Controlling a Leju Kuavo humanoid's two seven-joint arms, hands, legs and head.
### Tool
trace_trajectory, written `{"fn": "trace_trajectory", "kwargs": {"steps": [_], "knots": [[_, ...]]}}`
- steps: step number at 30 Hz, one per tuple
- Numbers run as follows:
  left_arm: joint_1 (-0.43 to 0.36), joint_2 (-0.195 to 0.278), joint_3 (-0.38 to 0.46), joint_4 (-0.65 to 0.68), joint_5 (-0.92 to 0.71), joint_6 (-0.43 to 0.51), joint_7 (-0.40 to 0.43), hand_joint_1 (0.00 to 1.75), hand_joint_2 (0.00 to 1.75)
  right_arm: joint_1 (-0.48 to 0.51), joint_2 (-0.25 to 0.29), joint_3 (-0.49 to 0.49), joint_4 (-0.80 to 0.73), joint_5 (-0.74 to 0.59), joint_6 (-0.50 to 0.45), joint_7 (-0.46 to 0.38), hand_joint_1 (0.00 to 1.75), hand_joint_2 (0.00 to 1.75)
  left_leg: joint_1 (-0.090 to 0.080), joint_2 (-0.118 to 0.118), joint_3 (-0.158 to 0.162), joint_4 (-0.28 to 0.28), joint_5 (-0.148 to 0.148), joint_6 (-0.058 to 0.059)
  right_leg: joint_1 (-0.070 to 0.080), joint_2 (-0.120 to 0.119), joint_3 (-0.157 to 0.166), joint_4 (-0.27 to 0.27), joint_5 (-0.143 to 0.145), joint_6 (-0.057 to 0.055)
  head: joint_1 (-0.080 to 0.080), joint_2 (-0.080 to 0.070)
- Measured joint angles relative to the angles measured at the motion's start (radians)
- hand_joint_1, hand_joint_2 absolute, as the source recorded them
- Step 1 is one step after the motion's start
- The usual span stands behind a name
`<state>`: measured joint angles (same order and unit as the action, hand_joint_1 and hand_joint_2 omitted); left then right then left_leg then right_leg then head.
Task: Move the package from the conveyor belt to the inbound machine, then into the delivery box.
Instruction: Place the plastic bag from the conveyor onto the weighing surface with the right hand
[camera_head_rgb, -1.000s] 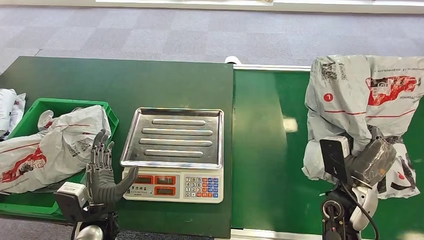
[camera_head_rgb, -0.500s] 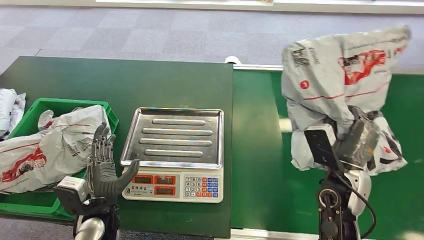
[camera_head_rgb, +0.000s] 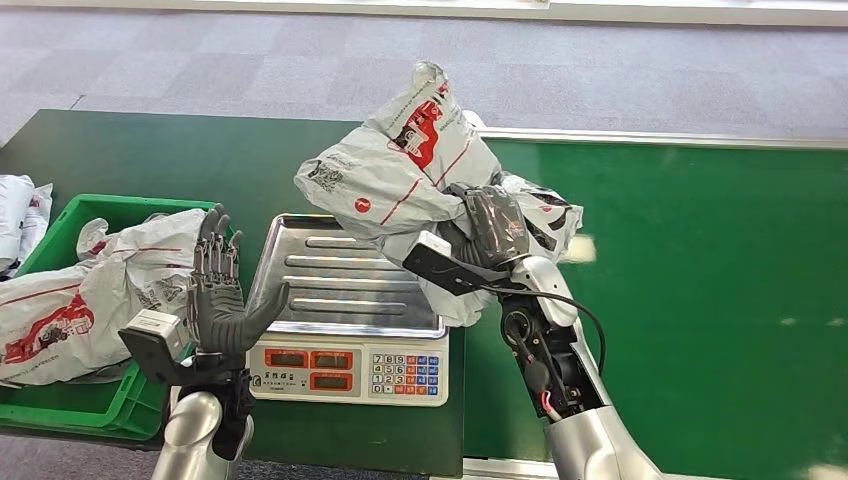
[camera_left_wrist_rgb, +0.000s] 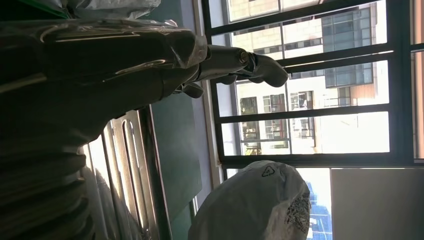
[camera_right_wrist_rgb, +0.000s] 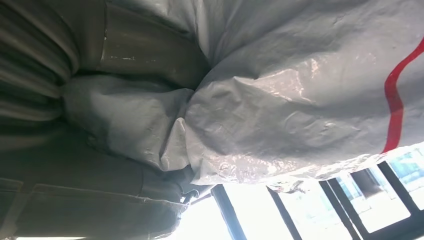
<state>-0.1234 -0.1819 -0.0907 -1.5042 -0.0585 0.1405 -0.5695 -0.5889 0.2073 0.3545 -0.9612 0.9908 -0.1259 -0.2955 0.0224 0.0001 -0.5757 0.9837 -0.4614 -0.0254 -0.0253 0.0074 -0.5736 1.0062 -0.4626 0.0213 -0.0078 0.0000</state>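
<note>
A dark green table (camera_head_rgb: 150, 160) adjoins a bright green conveyor belt (camera_head_rgb: 700, 260) above a floor of grey carpet tiles. The right hand (camera_head_rgb: 497, 228) grips a crumpled grey plastic mailer package with red print (camera_head_rgb: 395, 170), holding it in the air above the far right corner of the ribbed steel pan of the electronic weighing scale (camera_head_rgb: 340, 275). The left hand (camera_head_rgb: 215, 300) is raised beside the scale, fingers apart and holding nothing. Left of it, a green plastic crate (camera_head_rgb: 60, 405) holds another grey mailer bag (camera_head_rgb: 100, 290).
</note>
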Motion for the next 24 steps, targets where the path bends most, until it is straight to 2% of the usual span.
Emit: {"fn": "trace_trajectory", "kwargs": {"steps": [13, 19, 24], "knots": [[-0.004, 0.006, -0.002, 0.012, 0.000, 0.003, 0.002, 0.00, 1.75, -0.021, 0.005, 0.036, 0.071, -0.001, 0.020, -0.013, 1.75, 1.75, 0.000, 0.000, 0.000, 0.000, 0.000, 0.000, 0.000, 0.000, 0.000, 0.000, 0.000, 0.000, 0.000, 0.000], [-0.025, 0.002, -0.001, 0.011, -0.010, 0.019, 0.032, 0.00, 1.75, -0.042, 0.096, 0.142, 0.172, 0.011, 0.046, -0.031, 1.75, 1.75, 0.001, 0.001, -0.001, 0.000, 0.000, 0.000, 0.001, 0.002, -0.002, 0.000, 0.000, 0.000, 0.000, 0.000], [-0.033, 0.002, 0.010, 0.011, -0.012, 0.024, 0.034, 0.00, 1.75, -0.064, 0.126, 0.210, 0.241, -0.008, 0.051, -0.039, 1.75, 1.75, 0.001, 0.001, -0.001, 0.000, 0.000, 0.000, 0.001, 0.001, -0.002, 0.000, 0.000, 0.000, 0.000, 0.000]]}}
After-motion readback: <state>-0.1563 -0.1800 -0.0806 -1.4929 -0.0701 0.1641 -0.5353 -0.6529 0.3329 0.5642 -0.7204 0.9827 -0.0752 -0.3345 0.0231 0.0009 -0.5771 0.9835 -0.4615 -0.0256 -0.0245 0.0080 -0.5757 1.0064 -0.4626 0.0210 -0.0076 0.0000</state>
